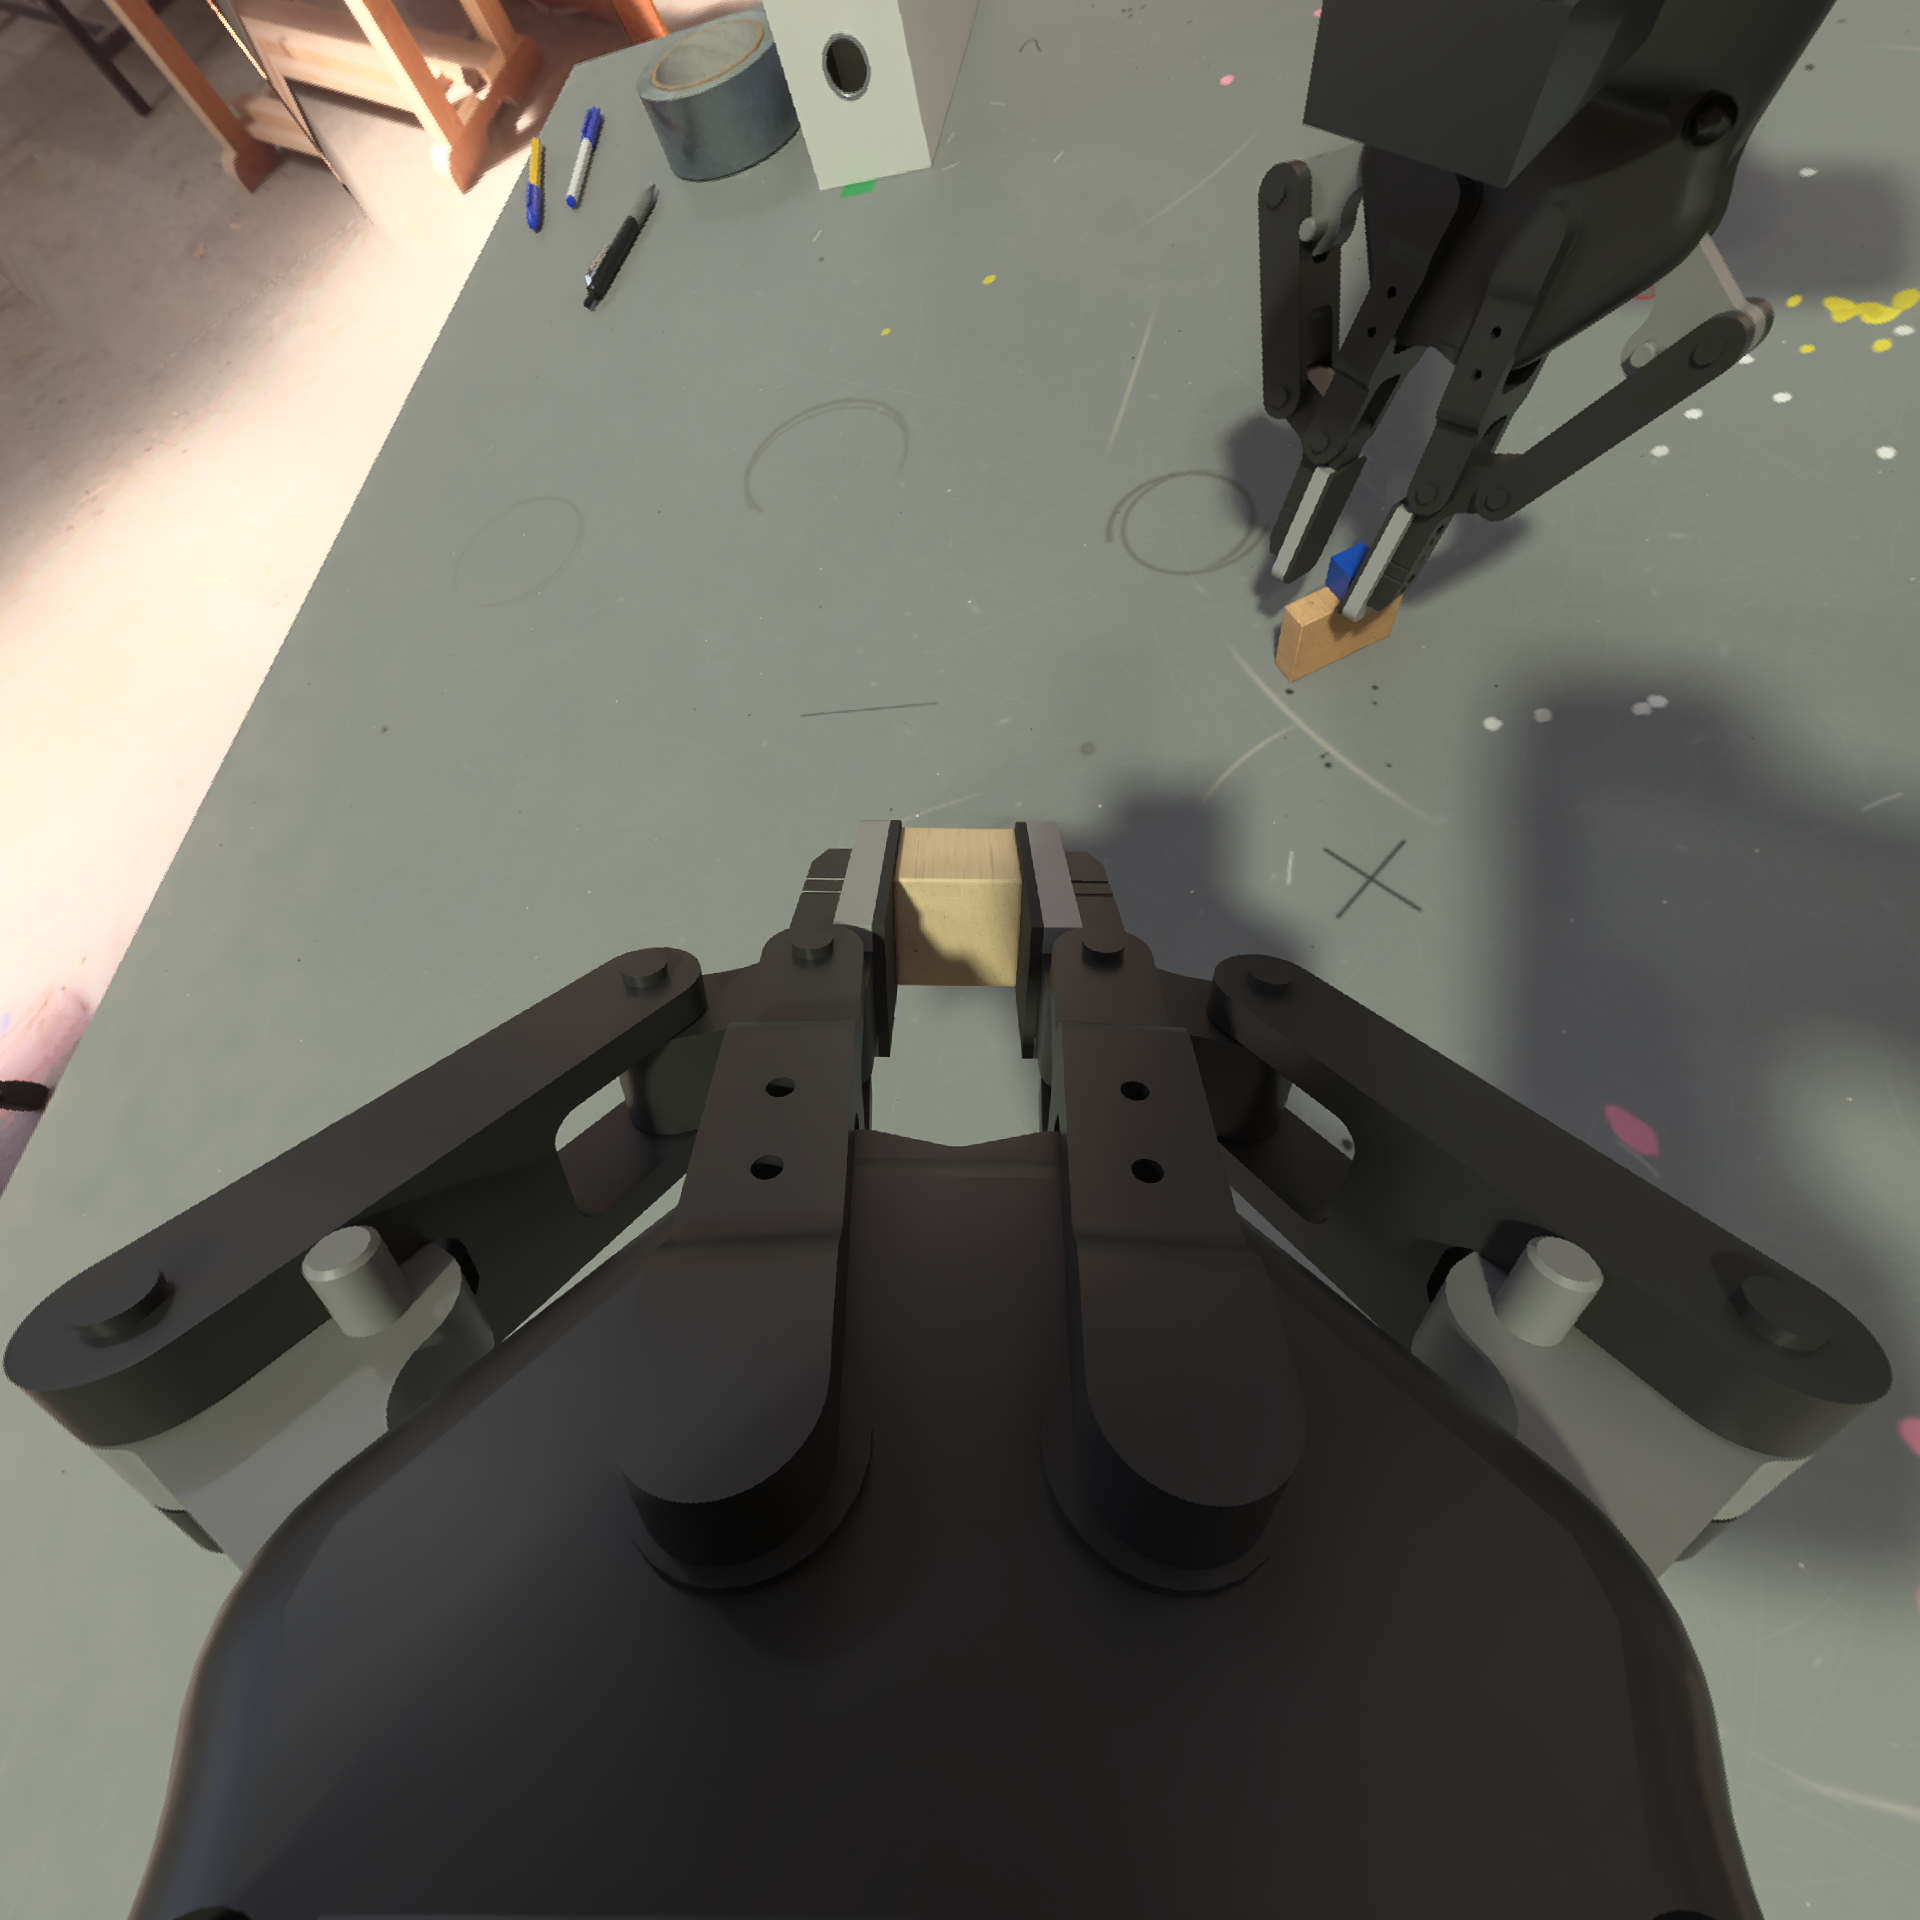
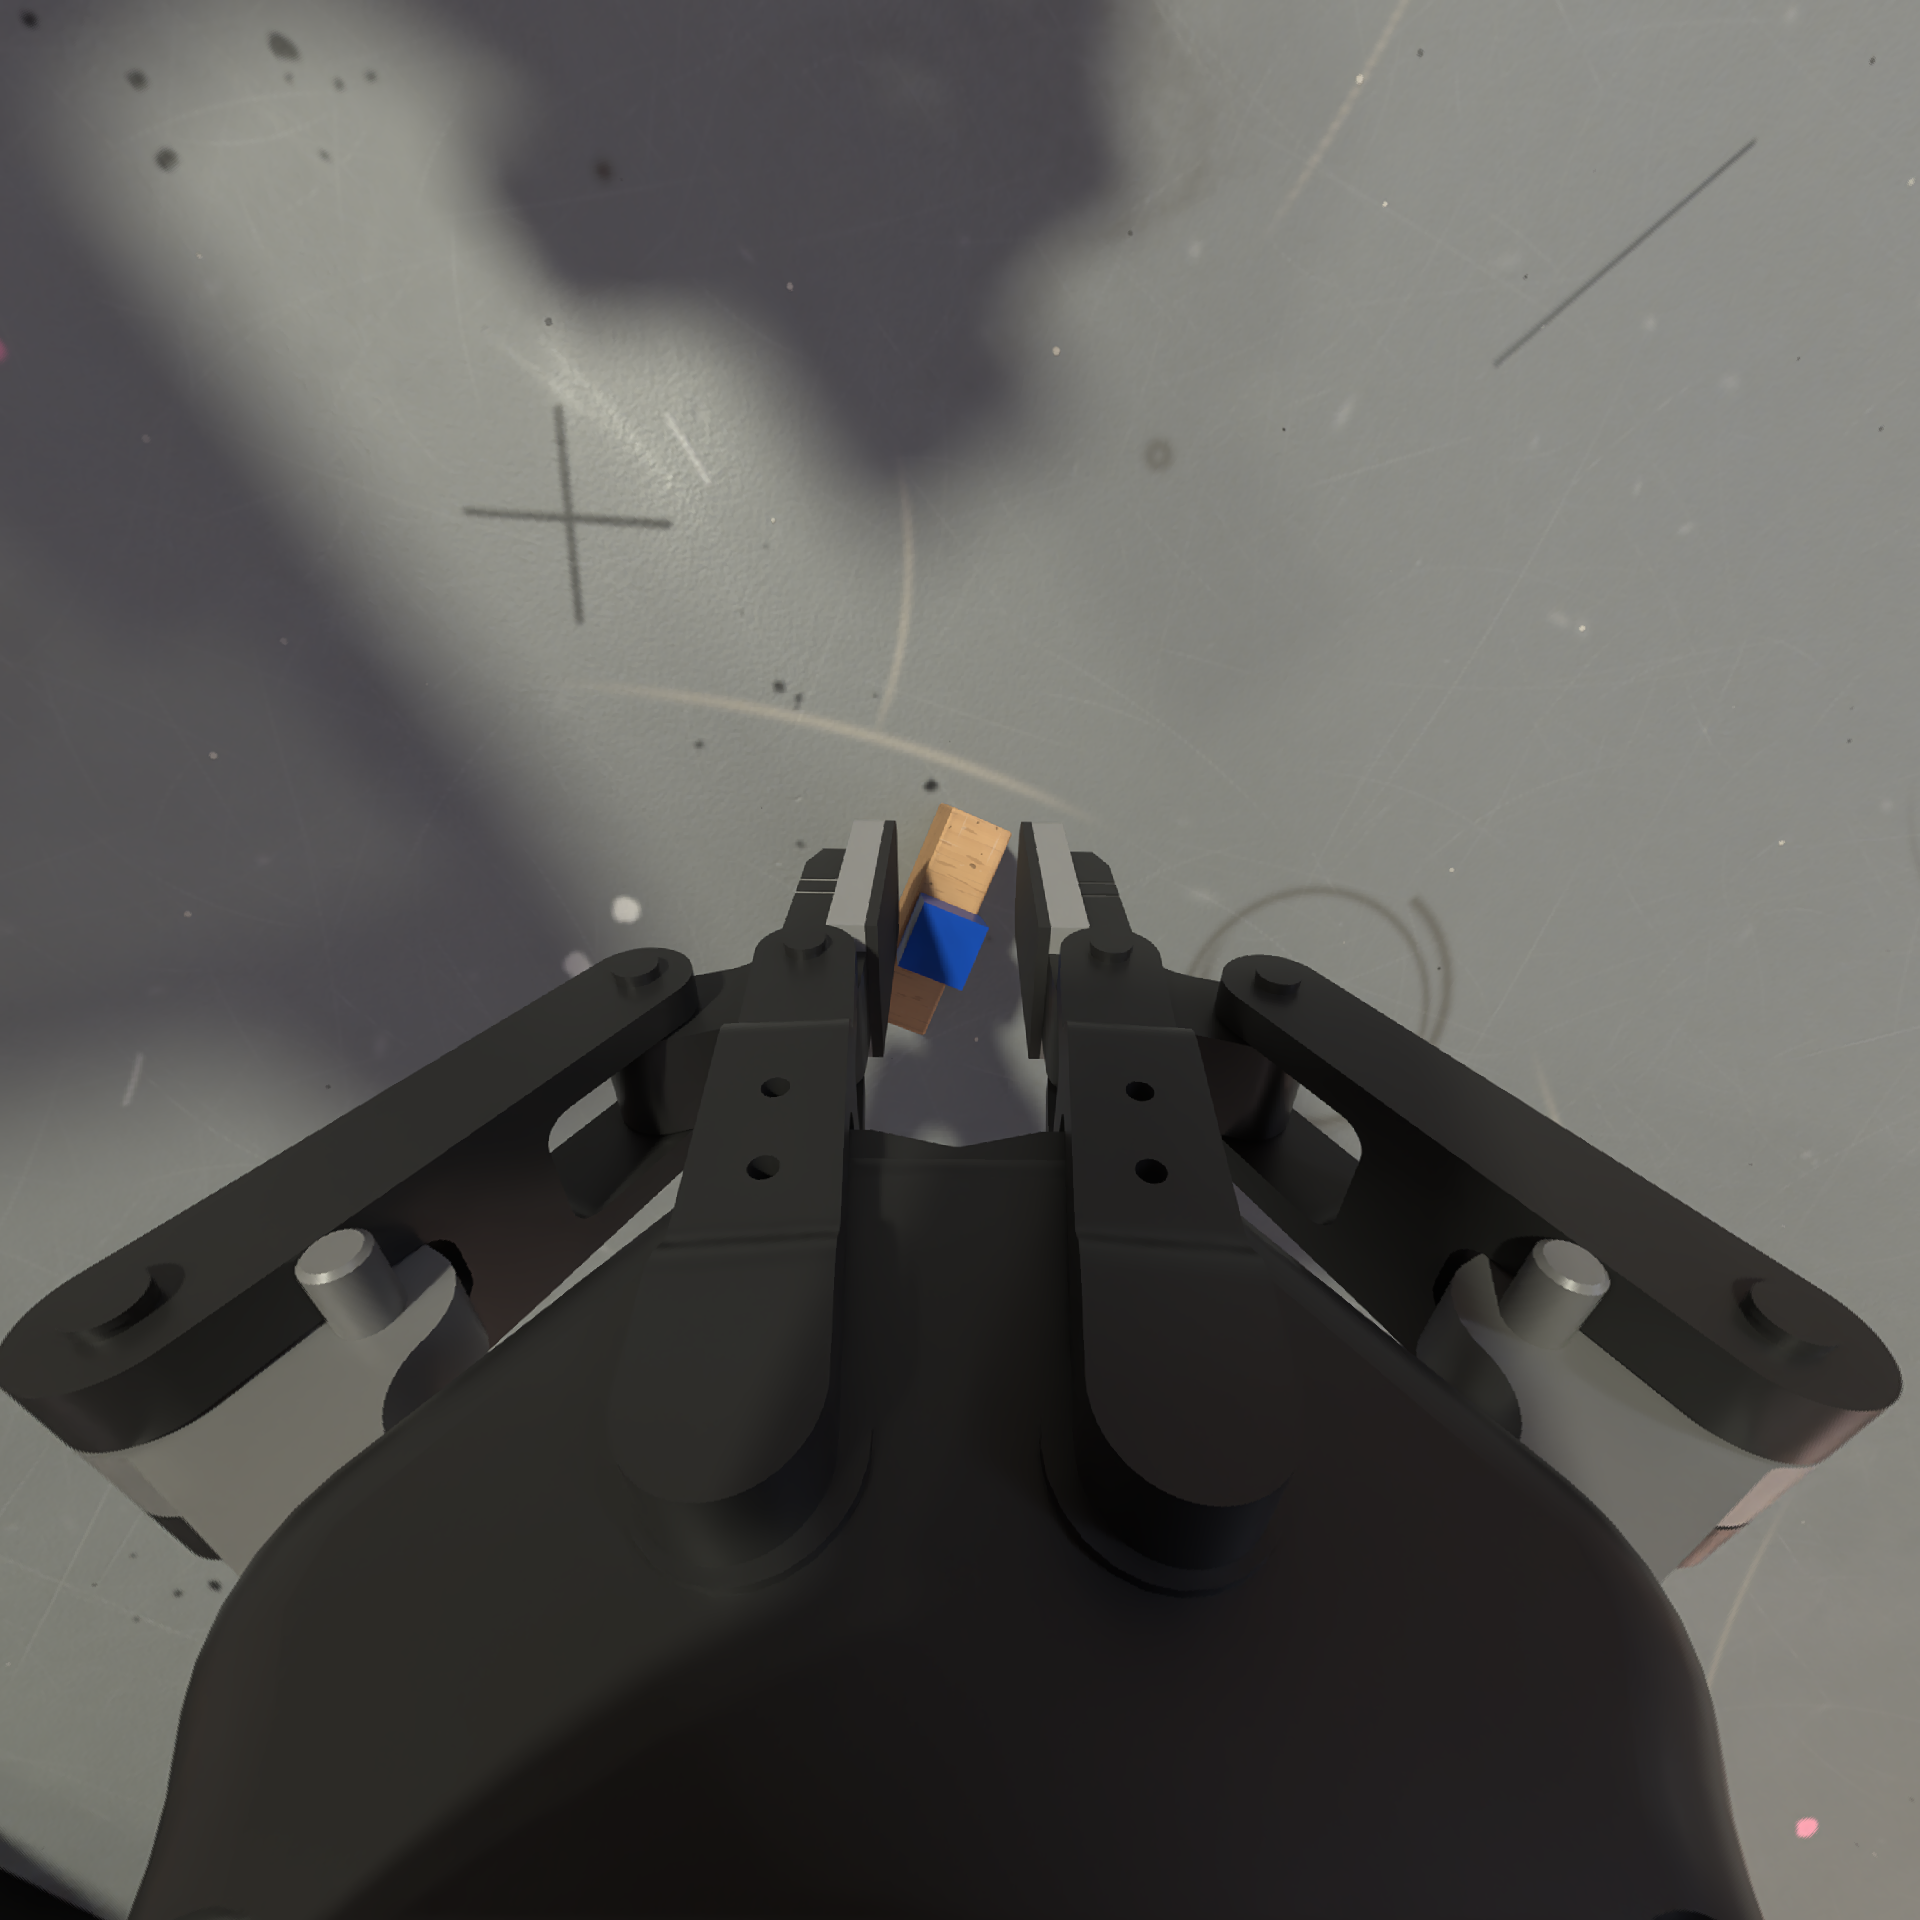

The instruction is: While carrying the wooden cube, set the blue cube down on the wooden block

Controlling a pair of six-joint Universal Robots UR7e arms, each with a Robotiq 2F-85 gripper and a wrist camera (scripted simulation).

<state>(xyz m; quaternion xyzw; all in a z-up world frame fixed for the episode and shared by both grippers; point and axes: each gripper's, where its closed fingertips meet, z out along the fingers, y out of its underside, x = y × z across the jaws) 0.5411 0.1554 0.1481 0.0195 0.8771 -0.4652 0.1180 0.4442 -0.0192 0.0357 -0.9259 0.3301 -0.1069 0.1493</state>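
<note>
My left gripper (image 1: 956, 883) is shut on the pale wooden cube (image 1: 954, 914) and holds it above the grey table. Far to the right in the same view, the right gripper (image 1: 1333, 582) reaches down over the wooden block (image 1: 1311, 634), with the blue cube (image 1: 1347, 564) between its fingers. In the right wrist view the blue cube (image 2: 941, 945) rests on the narrow wooden block (image 2: 966, 862), turned at an angle. My right gripper (image 2: 956, 894) straddles it with its jaws apart, and a small gap shows on each side of the cube.
At the table's far left stand a grey tape roll (image 1: 717, 104) and a white box with a round hole (image 1: 862, 83), with a yellow and blue pen, a white and blue pen and a black marker (image 1: 620, 249) beside them. The table edge (image 1: 312, 520) runs along the left.
</note>
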